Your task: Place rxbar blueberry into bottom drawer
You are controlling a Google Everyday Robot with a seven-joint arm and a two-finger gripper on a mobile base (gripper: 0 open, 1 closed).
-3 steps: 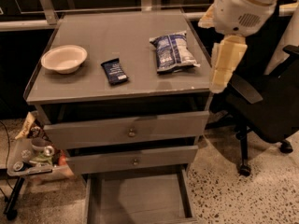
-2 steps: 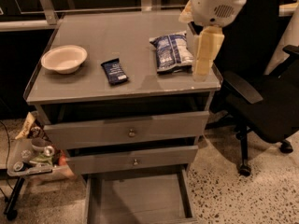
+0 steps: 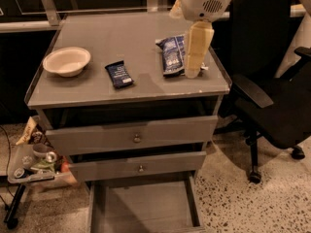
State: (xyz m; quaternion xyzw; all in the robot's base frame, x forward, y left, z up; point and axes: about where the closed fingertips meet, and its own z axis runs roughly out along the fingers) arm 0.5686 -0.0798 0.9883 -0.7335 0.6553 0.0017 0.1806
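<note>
The rxbar blueberry (image 3: 119, 74), a small flat dark navy wrapper, lies on the grey cabinet top (image 3: 102, 38) left of centre. The bottom drawer (image 3: 146, 208) is pulled open at the foot of the cabinet and its flat grey floor shows nothing in it. My gripper (image 3: 193, 72) hangs from the white arm (image 3: 206, 1) over the right part of the top, in front of the chip bag and to the right of the bar, apart from it.
A blue-and-white chip bag (image 3: 170, 52) lies at the right of the top. A pale bowl (image 3: 67, 60) sits at the left. Two upper drawers with knobs (image 3: 137, 138) are closed. A black office chair (image 3: 272, 91) stands to the right, a cluttered stand (image 3: 31, 166) to the lower left.
My arm and gripper have swung left, from beyond the cabinet's right edge to over the chip bag. The bar, bowl and drawers have not moved.
</note>
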